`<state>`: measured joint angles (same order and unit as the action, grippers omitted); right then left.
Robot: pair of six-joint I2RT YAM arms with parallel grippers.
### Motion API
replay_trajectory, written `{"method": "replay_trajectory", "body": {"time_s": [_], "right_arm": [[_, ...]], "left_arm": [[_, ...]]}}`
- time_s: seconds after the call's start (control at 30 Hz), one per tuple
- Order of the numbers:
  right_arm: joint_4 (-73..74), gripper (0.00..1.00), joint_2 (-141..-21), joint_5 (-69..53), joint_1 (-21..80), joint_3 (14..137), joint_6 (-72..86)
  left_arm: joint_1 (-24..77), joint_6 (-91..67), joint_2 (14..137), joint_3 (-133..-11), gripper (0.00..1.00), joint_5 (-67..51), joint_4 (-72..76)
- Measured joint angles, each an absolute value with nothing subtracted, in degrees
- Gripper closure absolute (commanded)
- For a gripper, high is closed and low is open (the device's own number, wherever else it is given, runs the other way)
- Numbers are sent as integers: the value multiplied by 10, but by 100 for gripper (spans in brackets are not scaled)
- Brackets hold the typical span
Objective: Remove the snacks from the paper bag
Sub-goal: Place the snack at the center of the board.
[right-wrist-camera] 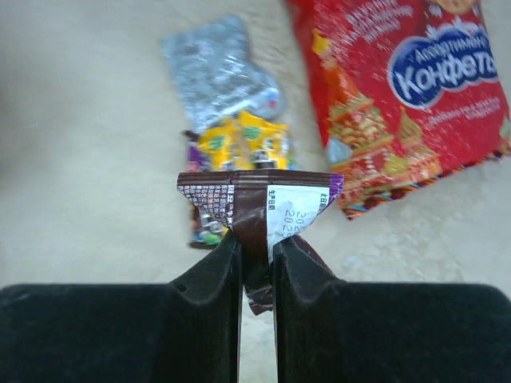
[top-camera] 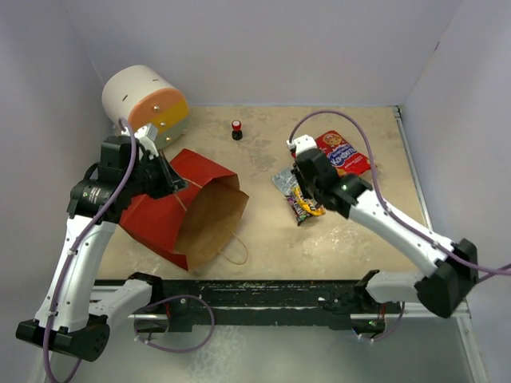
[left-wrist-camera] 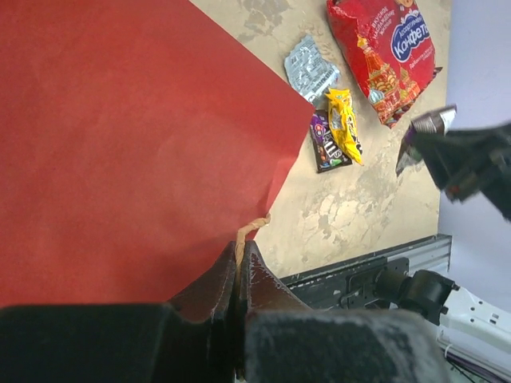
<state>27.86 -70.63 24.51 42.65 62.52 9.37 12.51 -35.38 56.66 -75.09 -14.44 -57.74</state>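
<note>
Your right gripper (right-wrist-camera: 255, 239) clamps a small purple-brown candy packet (right-wrist-camera: 259, 199): lower it beside the big red crinkly chip bag (right-wrist-camera: 399, 96), then release; left gripper (left-wrist-camera: 239, 263) pinches the large red paper bag (left-wrist-camera: 120, 144).

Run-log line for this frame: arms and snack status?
left fingers: shut on paper bag | right fingers: shut on purple-brown packet | on table: chip bag, silver packet, yellow packet

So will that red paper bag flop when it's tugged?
Probably keeps its shape: the paper bag lies with its mouth gaping, walls uncollapsed. Likely light and apt to slide, since the left gripper pinches only its handle.
</note>
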Motion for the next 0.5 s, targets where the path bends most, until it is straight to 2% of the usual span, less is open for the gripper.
{"method": "replay_trajectory", "body": {"time_s": [0.23,0.5], "right_arm": [[367,100,-841,209,304,731,60],[423,100,-983,178,278,877,43]], "left_arm": [[125,-344,574,-751,100,-162,-574],[125,-334,574,-751,100,-188,-574]]}}
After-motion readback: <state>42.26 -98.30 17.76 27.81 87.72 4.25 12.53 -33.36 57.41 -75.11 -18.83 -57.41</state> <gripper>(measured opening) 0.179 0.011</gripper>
